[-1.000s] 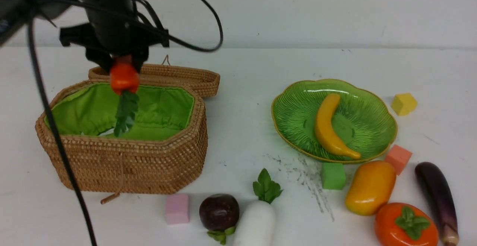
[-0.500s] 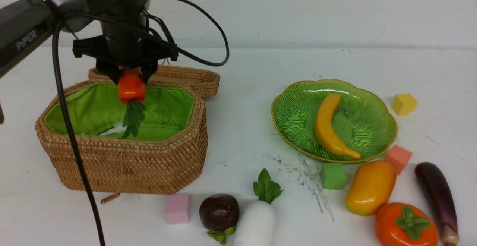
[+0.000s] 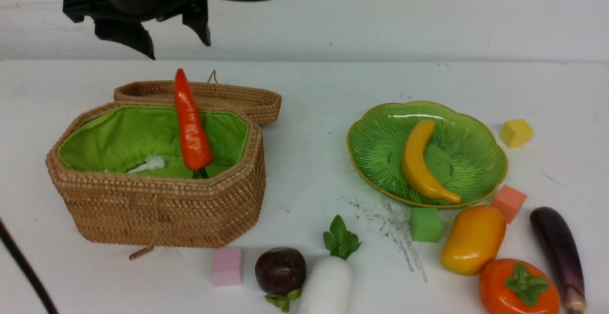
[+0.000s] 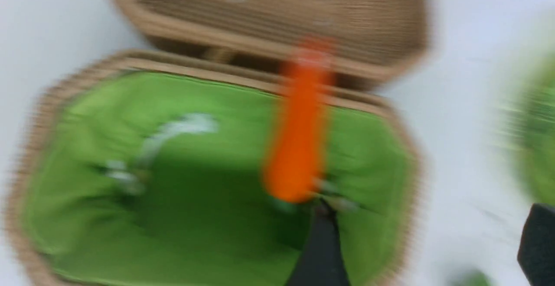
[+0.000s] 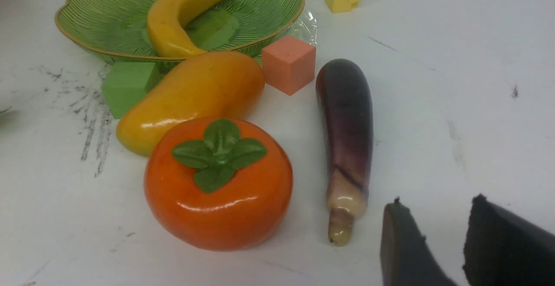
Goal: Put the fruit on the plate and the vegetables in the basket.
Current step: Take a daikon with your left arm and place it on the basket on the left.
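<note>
The red-orange carrot stands tip-up inside the woven basket, free of my left gripper, which hangs open and empty high above it. The blurred left wrist view shows the carrot on the green lining. A banana lies on the green plate. The mango, persimmon and eggplant lie front right. The mangosteen and radish lie front centre. My right gripper is open and empty beside the eggplant's stem end.
The basket's lid lies open behind it. Foam cubes sit around: pink by the mangosteen, green and salmon at the plate's front rim, yellow at the right. Black scuff marks lie in front of the plate.
My left gripper opened, let go of the carrot and rose well above the basket. The carrot dropped into the basket and now stands tip-up. Nothing else moved.
</note>
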{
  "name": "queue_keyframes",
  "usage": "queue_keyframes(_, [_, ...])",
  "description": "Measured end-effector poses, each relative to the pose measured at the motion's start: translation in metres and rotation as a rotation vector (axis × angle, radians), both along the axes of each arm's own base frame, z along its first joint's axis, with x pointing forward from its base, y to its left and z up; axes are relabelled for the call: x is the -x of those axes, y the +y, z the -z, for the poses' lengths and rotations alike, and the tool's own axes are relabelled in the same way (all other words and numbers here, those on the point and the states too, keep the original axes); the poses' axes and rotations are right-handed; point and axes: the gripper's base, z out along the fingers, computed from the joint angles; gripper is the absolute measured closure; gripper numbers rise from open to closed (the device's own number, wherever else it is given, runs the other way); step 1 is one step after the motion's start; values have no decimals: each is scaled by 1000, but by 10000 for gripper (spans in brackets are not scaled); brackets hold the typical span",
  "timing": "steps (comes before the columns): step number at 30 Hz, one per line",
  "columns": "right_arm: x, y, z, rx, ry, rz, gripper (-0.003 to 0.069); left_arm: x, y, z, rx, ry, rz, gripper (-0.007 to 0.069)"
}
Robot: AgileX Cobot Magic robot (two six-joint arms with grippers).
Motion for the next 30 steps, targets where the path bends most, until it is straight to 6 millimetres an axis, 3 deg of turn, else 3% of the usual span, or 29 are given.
queue_keyframes(3, [0, 0, 0, 0, 0, 0, 416, 22, -16, 2, 91, 55, 125, 70])
queue_keyframes(9, [0, 0, 0, 0, 0, 0, 416, 51, -78, 70, 11, 283, 322, 70])
queue_keyframes(11, [0, 0, 0, 0, 0, 0, 416, 64, -112, 102, -58, 366, 413, 70])
queue_keyframes(17, [0, 0, 0, 0, 0, 0, 416, 78, -167, 155, -150, 440, 534, 70])
queue_keyframes(22, [0, 0, 0, 0, 0, 0, 416, 76, -181, 186, -249, 439, 562, 70])
queue_keyframes(30, [0, 0, 0, 0, 0, 0, 416, 65, -184, 208, -301, 415, 526, 70])
